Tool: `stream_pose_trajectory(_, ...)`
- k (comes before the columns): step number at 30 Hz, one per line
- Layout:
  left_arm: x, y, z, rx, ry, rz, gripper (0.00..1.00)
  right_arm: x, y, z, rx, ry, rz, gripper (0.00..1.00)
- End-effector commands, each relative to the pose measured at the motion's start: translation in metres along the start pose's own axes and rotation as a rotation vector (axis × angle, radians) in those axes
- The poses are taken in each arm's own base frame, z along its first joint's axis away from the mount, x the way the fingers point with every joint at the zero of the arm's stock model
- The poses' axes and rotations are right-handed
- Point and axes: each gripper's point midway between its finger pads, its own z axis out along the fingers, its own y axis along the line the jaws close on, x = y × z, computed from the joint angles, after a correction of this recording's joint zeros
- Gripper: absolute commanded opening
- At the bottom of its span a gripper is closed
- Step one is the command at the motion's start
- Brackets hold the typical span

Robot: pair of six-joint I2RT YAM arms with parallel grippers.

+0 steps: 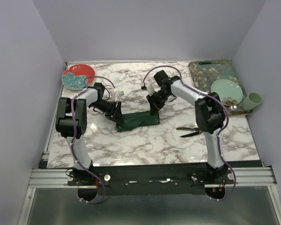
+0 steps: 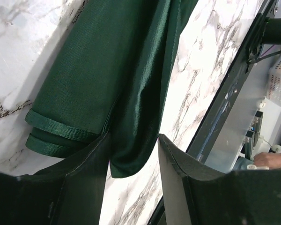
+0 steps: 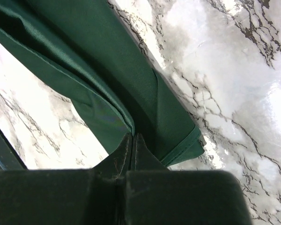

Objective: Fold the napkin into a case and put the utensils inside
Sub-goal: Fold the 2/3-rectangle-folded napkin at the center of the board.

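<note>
One dark green soft cloth napkin (image 1: 139, 120) lies near the middle of the table, folded into a long narrow strip with its layers stacked. In the left wrist view the napkin (image 2: 107, 61) shows two hemmed edges stacked at its end.

The right gripper (image 1: 154, 107) is at the strip's right end. In its wrist view, the right gripper (image 3: 132, 138) has its two dark fingers pressed together, pinching a fold of the napkin (image 3: 84, 37). The left gripper (image 1: 117, 114) is at the strip's left end. In its wrist view, the left gripper (image 2: 133, 140) has its fingers (image 2: 84, 187) spread apart, with a loose shiny fold of cloth in the gap.

Two slim black utensils (image 1: 189, 132) lie crossed on the table just right of the napkin, beside the right arm and apart from the cloth.

There are two plates, both further out. One is a red round plate (image 1: 82, 71) with a teal flower pattern, at the far left corner. The other is a plain pale green plate (image 1: 222, 86), resting on the near end of one teal floral tray (image 1: 201, 70) at the far right corner. One mint green cup (image 1: 254, 99) stands just right of that plate. Purple cables (image 1: 75, 136) run along both arms.

The table (image 1: 145, 145) has a white top veined with grey, like marble. Plain lavender walls (image 1: 150, 28) close it in at the back and on both sides. A silver metal rail (image 1: 150, 176) crosses the near edge and carries the two arm bases.
</note>
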Motion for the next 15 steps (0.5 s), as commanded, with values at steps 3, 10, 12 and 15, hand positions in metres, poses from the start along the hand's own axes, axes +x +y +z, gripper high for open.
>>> stream_pose_trajectory(3, -0.008, 0.0, -0.008, -0.043, -0.013, 0.036, 0.56, -0.015, -0.003, -0.014, 0.025, -0.04, 0.001, 0.01)
stream_pose_trajectory(10, -0.007, 0.01, -0.009, -0.091, 0.009, 0.016, 0.56, -0.014, -0.017, -0.012, 0.061, -0.039, 0.019, 0.01)
stream_pose_trajectory(12, -0.005, 0.012, -0.009, -0.103, 0.016, 0.011, 0.56, -0.014, -0.02, -0.012, 0.068, -0.044, 0.025, 0.01)
stream_pose_trajectory(15, -0.002, 0.011, -0.007, -0.099, 0.021, -0.006, 0.63, -0.013, -0.023, -0.013, 0.072, -0.052, 0.036, 0.01)
